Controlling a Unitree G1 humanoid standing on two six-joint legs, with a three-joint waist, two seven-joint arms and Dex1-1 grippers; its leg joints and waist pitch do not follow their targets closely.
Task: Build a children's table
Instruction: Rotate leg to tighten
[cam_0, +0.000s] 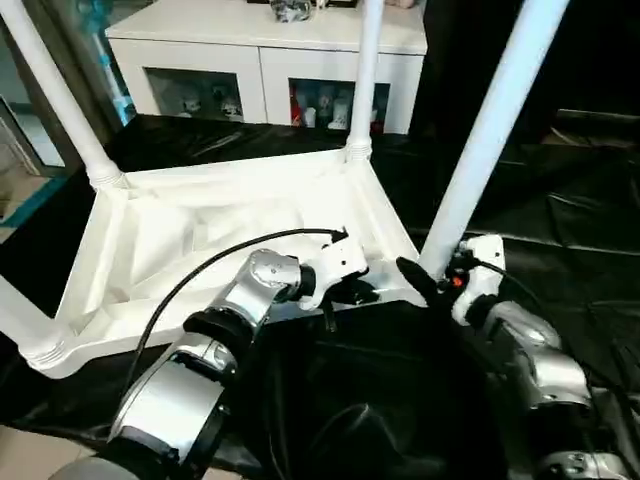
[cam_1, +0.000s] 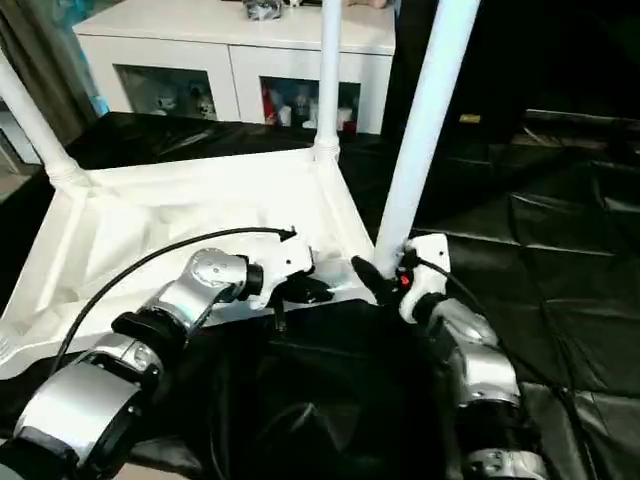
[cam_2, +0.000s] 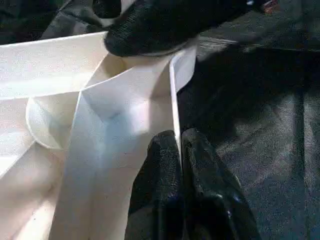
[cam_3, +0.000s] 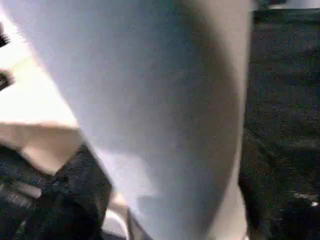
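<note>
The near-right leg (cam_0: 490, 130) rises tilted between the right gripper (cam_0: 428, 280)'s spread fingers, while the left gripper (cam_2: 179, 150) pinches the tabletop's rim (cam_2: 175, 95).

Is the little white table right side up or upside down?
Upside down. The children's table lies with its ribbed underside facing up on the black-covered work table, and its white legs stick up into the air.

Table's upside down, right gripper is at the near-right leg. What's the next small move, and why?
Probably press that near-right leg straight down into its corner socket. The right gripper sits at the leg's base, and the left gripper is pinched shut on the thin wall of the tabletop beside that corner, bracing it. Whether the leg is fully seated cannot be told.
</note>
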